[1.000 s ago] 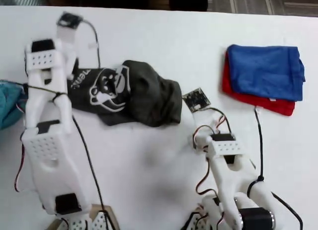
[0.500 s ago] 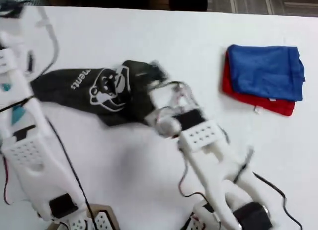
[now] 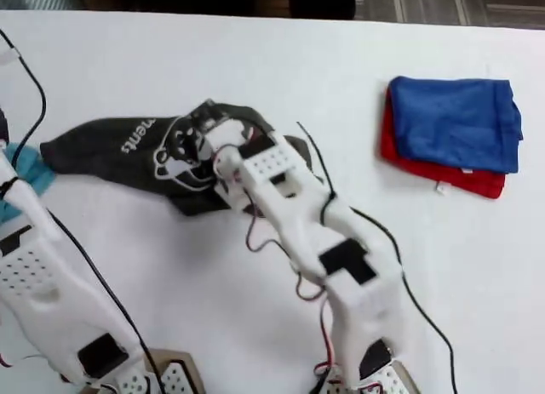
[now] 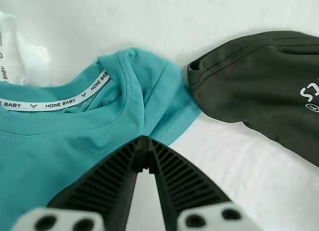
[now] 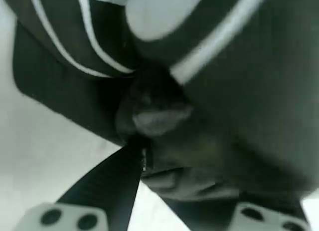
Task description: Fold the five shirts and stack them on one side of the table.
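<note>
A dark shirt (image 3: 119, 147) with a white print lies spread across the left middle of the table. My right gripper (image 3: 215, 154) sits on its printed part. In the right wrist view that gripper (image 5: 144, 148) is shut on a bunched fold of the dark shirt (image 5: 239, 91). My left gripper (image 4: 144, 141) is shut with nothing between its tips, hovering over a teal shirt (image 4: 60, 141) at the table's left edge. The teal shirt (image 3: 25, 168) touches a sleeve of the dark shirt (image 4: 264, 81). A folded blue shirt (image 3: 456, 122) lies on a folded red shirt (image 3: 447, 179) at the right.
A white shirt (image 4: 15, 56) lies just beyond the teal one. The left arm (image 3: 43, 275) stands along the left edge, trailing black cables. The right arm (image 3: 341, 258) crosses the table's middle. Bare white table (image 3: 477, 283) shows at the front right and along the back.
The left arm swung left off the dark shirt to the teal one, leaving the dark shirt stretched leftward. The right arm swung forward and left onto the dark shirt's print.
</note>
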